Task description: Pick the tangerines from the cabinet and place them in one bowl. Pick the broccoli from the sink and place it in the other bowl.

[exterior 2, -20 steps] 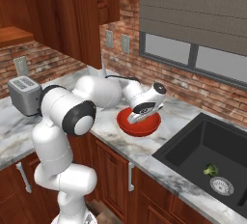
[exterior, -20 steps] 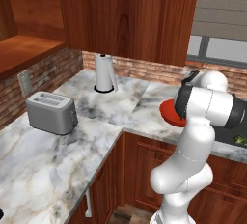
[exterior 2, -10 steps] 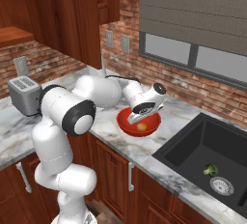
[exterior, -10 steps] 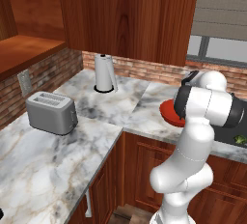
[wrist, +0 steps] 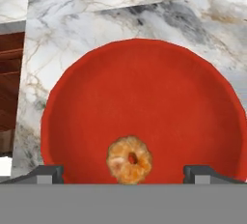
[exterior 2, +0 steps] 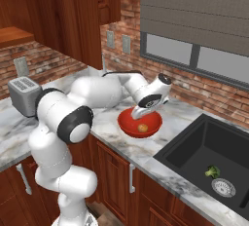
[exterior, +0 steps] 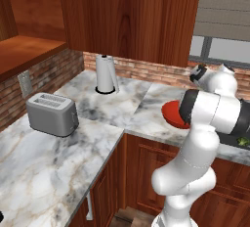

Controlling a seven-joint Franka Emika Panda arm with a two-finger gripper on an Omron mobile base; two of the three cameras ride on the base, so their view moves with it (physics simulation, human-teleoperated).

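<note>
A glossy red bowl [exterior 2: 127,128] [exterior: 172,113] stands on the marble counter just left of the black sink [exterior 2: 194,157]. One orange tangerine [wrist: 129,159] [exterior 2: 142,128] lies inside the bowl [wrist: 140,92], near its middle. My gripper [exterior 2: 141,114] [wrist: 123,171] hovers close above the tangerine, open, with its fingertips [wrist: 48,172] wide apart on either side and nothing between them. The green broccoli [exterior 2: 211,172] rests in the sink basin beside the silver drain. The cabinet's open wooden shelf [exterior: 29,50] is at the far left.
A silver toaster [exterior: 52,113] sits on the left counter and a white paper towel roll [exterior: 106,73] stands in the back corner. Brick wall and a window run behind the sink. Wooden drawer fronts lie below the counter edge.
The jaws have opened and let go of the tangerine, which now lies in the red bowl. The arm has barely moved.
</note>
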